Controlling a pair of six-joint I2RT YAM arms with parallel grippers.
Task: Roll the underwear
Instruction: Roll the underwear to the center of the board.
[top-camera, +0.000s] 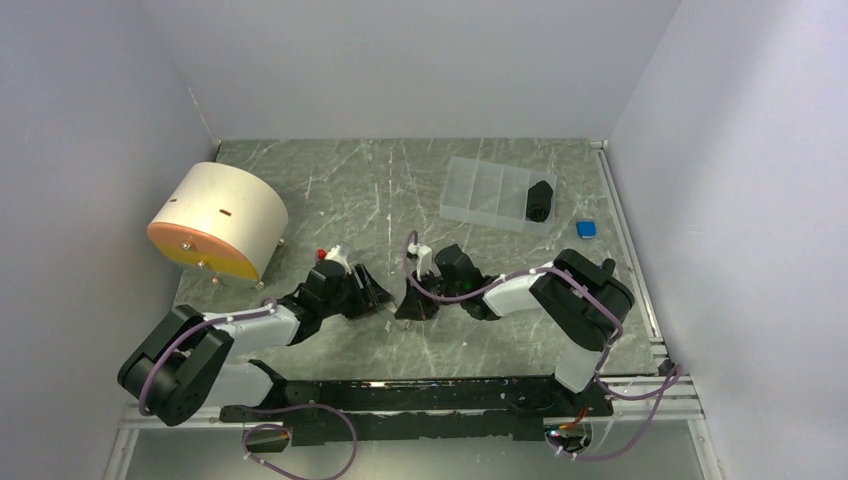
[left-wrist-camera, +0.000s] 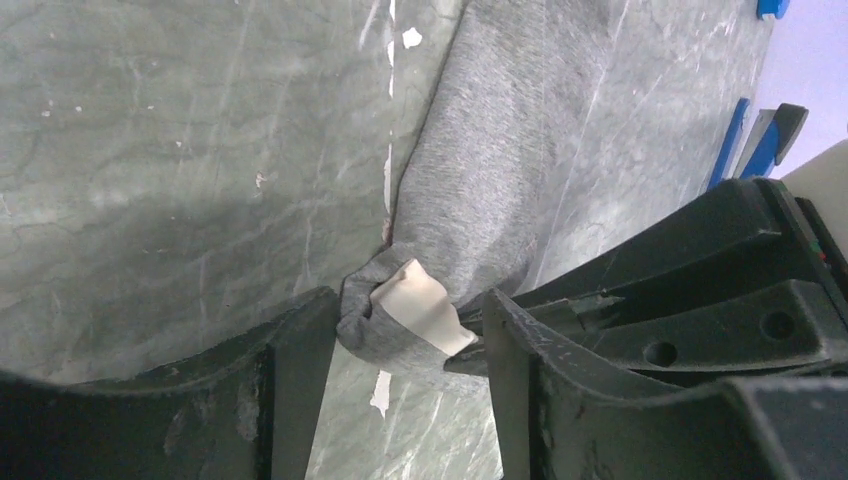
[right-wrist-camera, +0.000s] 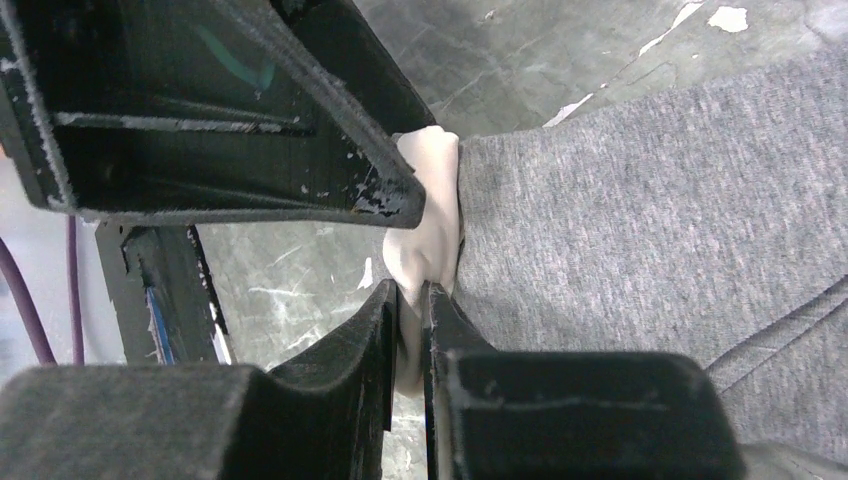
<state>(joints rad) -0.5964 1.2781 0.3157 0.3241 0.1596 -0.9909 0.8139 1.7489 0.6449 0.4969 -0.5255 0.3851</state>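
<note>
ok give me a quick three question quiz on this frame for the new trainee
1. True or false: the left gripper is clamped shut on the underwear.
2. What does the right gripper pinch? A) nothing B) the pale waistband C) a sock
3. Fill in: the cream drum stands on the robot's ____ side of the table.

Key: 1 false, its jaws stand apart either side of the bunched fabric; 2 B; 3 left.
</note>
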